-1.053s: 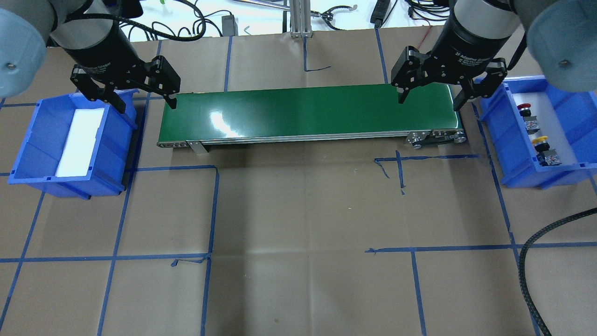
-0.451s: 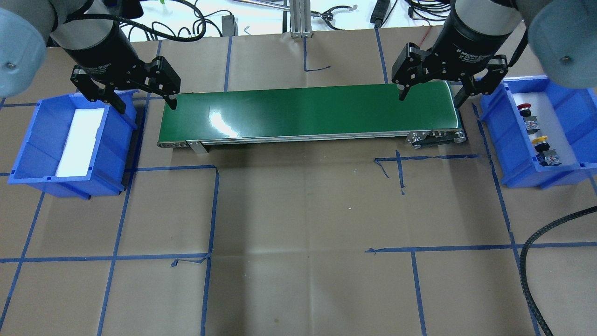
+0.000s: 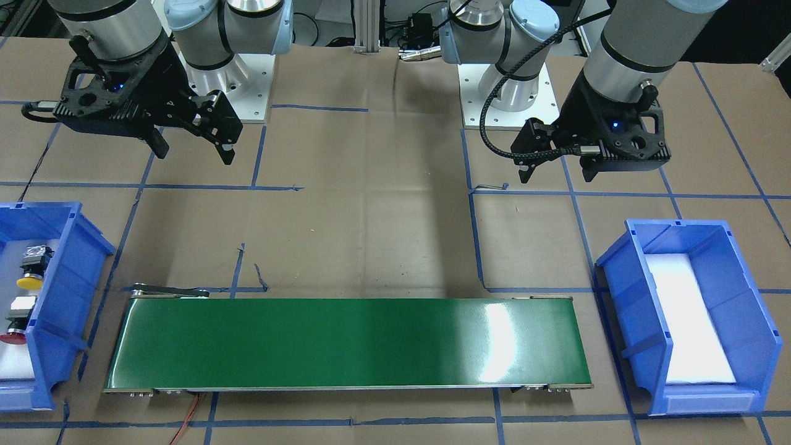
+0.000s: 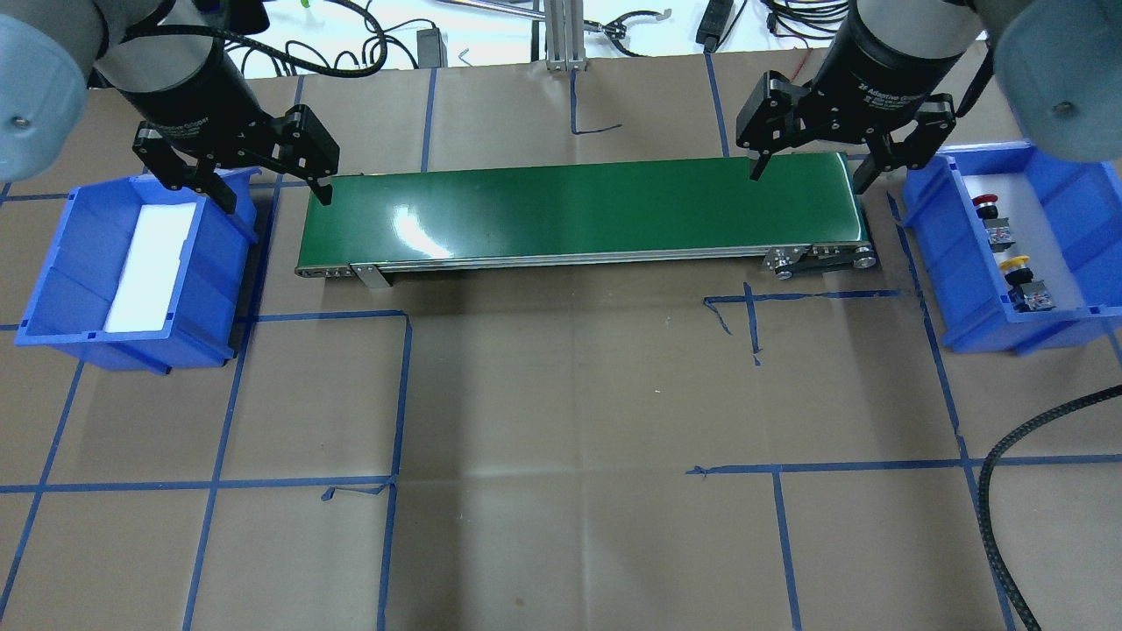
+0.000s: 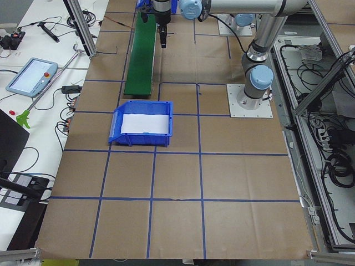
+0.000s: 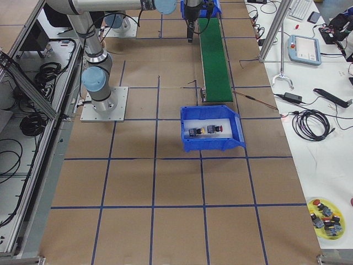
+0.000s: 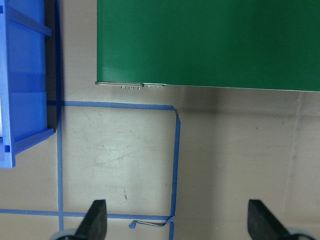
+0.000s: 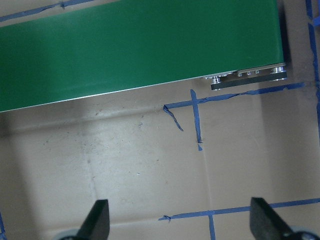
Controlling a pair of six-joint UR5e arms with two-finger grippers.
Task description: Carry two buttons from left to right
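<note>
The red-capped button (image 4: 986, 205) and the yellow-capped button (image 4: 1015, 263) lie in the blue bin (image 4: 929, 230) at the right end of the green conveyor belt (image 4: 578, 210). The front-facing view shows them at its left, yellow (image 3: 29, 281) and red (image 3: 12, 337). My right gripper (image 4: 806, 180) hangs open and empty above the bare table in front of the belt's right part. My left gripper (image 4: 276, 200) hangs open and empty above the bare table in front of the belt's left part. The left blue bin (image 4: 53, 263) holds only a white pad. Both wrist views show wide-apart fingertips (image 7: 97, 220) (image 8: 100, 220) with nothing between them.
Blue tape lines grid the brown paper table. A black braided cable (image 4: 990, 526) curls in at the front right. A yellow dish of spare buttons (image 6: 326, 221) sits on the side bench, off the table.
My right gripper has moved a little toward the far side of the belt, still open. My left gripper and both buttons have not moved.
</note>
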